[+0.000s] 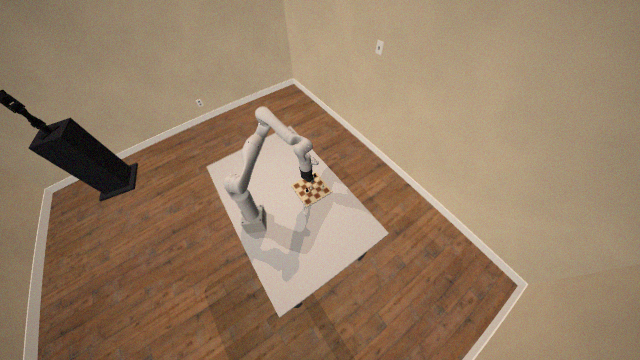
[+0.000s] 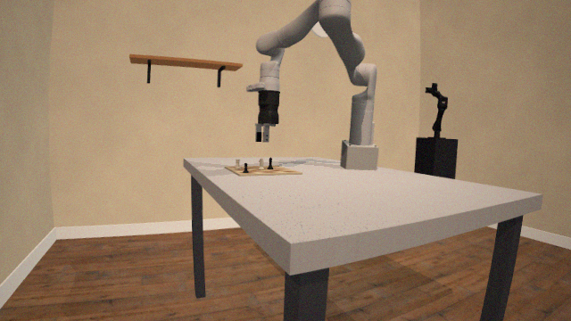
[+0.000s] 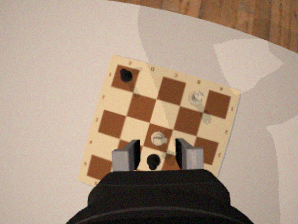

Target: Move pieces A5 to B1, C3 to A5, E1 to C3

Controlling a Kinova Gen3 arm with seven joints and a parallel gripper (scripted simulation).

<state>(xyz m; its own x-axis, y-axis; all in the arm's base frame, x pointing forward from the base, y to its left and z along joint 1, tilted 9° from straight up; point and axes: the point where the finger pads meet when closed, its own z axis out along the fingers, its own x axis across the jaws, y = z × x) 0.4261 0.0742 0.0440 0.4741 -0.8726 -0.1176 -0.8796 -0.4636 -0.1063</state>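
A small brown-and-cream chessboard lies on the white table; it also shows in the exterior and top views. In the wrist view a black piece stands at the board's far left corner. A white piece stands to the right and another white piece near the middle. A second black piece shows straight below, between my fingers. My gripper hangs well above the board, partly open and empty. The square labels are too small to read.
The arm's base stands on the table to the right of the board. A wooden shelf hangs on the back wall. A black pedestal with a camera arm stands on the floor to the right.
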